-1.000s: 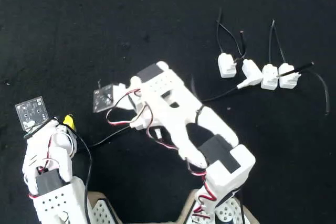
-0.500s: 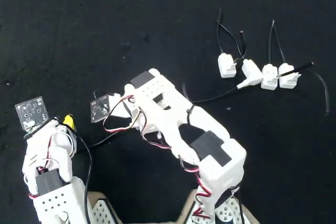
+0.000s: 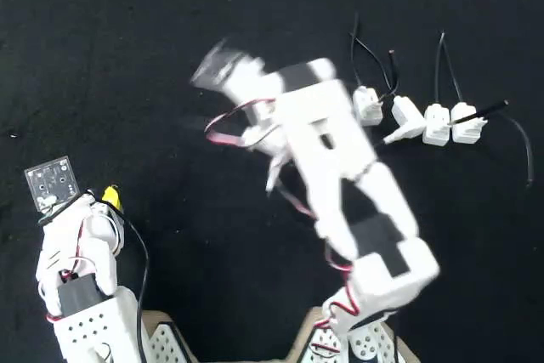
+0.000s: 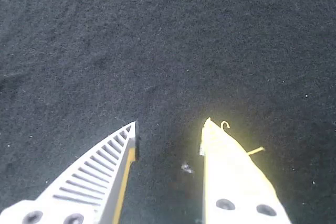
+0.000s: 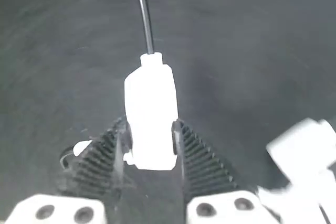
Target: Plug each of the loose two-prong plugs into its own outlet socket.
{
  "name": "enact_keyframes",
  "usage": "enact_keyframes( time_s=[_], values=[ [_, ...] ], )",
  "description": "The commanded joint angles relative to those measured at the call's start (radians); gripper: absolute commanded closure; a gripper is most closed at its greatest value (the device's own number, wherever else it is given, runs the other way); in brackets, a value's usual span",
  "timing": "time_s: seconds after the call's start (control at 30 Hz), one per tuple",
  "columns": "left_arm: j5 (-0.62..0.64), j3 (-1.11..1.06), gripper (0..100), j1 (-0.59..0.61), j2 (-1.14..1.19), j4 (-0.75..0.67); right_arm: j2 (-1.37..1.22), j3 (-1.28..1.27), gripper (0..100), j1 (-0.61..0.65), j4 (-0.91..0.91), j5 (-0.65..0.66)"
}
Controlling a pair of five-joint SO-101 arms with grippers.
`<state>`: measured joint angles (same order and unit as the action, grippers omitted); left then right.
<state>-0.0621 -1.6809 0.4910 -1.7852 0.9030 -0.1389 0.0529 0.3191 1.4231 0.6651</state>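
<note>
My right gripper point(image 5: 149, 125) is shut on a white two-prong plug point(image 5: 151, 109) whose black cord point(image 5: 144, 14) runs away from the fingers. From above, that gripper point(image 3: 223, 67) is a blur over the back middle of the mat, left of a row of several white plug pieces point(image 3: 416, 118) with black cords. A further white piece point(image 5: 304, 145) lies close beside the held plug. My left gripper point(image 4: 168, 124) stands open over bare mat with nothing between its fingers, at the front left point(image 3: 100, 203).
The black mat point(image 3: 127, 82) covers the whole table. The right arm's white body point(image 3: 340, 167) stretches across the middle from the front edge. Thin black cords point(image 3: 510, 125) trail from the plug row toward the back and right.
The right arm has swung from the middle left of the mat toward the back and right, nearer the plug row, carrying the plug. The left arm has kept still.
</note>
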Motion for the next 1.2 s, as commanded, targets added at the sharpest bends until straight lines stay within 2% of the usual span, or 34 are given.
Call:
enact_keyframes(
  time_s=[0.0,0.1,0.2,0.4,0.73,1.07,1.17],
  values=[
    [0.005,-0.019,80,-0.002,-0.009,0.0,0.142,0.15,98.8,-0.238,0.011,-0.313],
    [0.005,-0.019,80,-0.004,-0.009,-0.002,0.104,0.213,98.8,-0.364,0.012,-0.479],
    [0.005,-0.019,80,-0.004,-0.009,-0.003,0.01,0.249,98.7,-0.411,0.012,-0.551],
    [0.005,-0.019,80,-0.005,-0.008,-0.003,-0.243,0.4,98.7,-0.382,-0.023,-0.563],
    [0.005,-0.019,80,-0.004,-0.005,-0.003,-0.608,0.73,98.8,-0.321,0.083,-0.565],
    [0.005,-0.019,80,-0.004,-0.005,0.0,-0.82,0.972,98.4,-0.324,0.149,-0.565],
    [0.005,-0.019,80,-0.004,-0.005,0.0,-0.826,1.067,90.4,-0.305,0.244,-0.565]
  ],
)
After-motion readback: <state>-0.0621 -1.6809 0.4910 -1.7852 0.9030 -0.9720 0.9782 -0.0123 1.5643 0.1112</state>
